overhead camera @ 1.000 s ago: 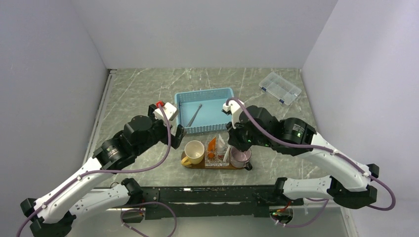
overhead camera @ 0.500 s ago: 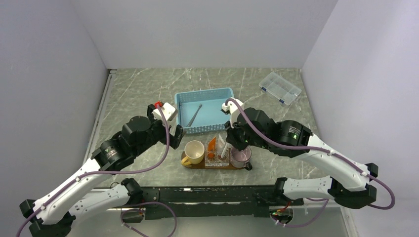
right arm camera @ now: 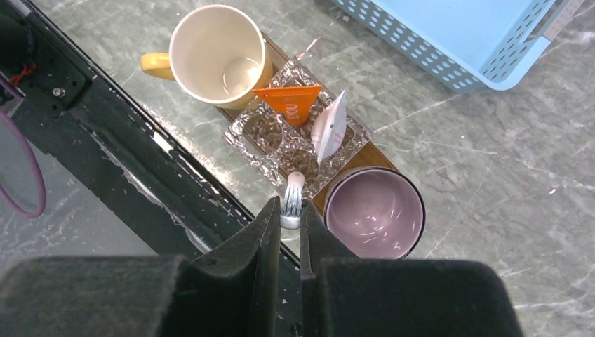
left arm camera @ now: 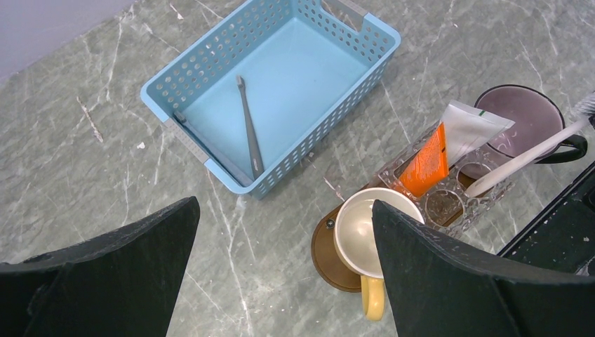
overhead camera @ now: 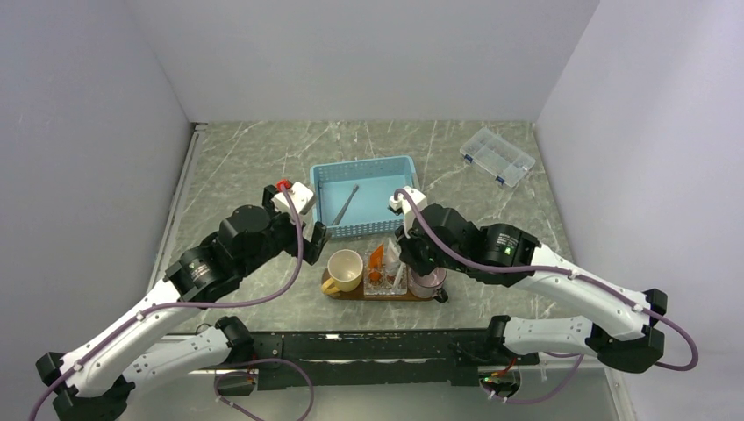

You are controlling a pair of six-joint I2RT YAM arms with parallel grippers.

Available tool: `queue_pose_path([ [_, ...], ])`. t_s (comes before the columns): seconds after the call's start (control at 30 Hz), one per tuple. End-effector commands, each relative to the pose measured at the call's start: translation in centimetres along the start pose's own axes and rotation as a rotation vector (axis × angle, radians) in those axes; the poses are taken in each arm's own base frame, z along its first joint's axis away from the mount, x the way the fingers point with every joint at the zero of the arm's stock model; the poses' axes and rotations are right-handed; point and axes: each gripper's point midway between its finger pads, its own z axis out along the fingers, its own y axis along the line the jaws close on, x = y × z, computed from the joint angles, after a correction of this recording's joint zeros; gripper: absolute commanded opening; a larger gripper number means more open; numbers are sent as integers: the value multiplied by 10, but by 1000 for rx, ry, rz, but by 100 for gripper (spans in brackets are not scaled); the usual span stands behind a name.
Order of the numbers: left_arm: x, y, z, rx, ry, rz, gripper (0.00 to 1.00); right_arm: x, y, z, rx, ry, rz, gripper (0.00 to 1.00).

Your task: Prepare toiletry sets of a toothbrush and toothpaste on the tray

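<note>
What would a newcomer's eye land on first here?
The right gripper, shut on the whitish toothbrush, hangs over the wooden tray near the table's front edge. There, an orange toothpaste and a white toothpaste stand in a clear holder between a cream mug and a purple mug. Behind it sits a blue basket with a grey toothbrush lying inside.

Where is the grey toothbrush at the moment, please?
In the top view the grey toothbrush lies diagonally inside the blue basket, mid-table, just behind the tray.
</note>
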Motion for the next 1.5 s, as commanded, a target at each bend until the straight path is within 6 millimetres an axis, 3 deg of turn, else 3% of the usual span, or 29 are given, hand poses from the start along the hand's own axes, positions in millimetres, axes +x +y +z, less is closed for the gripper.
queue_pose_path([
  [0.0, -17, -1, -3, 7, -40, -20, 99, -17, 4, -5, -23, -102, 49, 0],
  [1.03, -16, -1, -3, 10, -37, -21, 99, 6, -6, 25, 49, -101, 95, 0],
  [1.47, -16, -3, -2, 16, -36, -21, 100, 5, -9, 29, 55, -150, 111, 0],
])
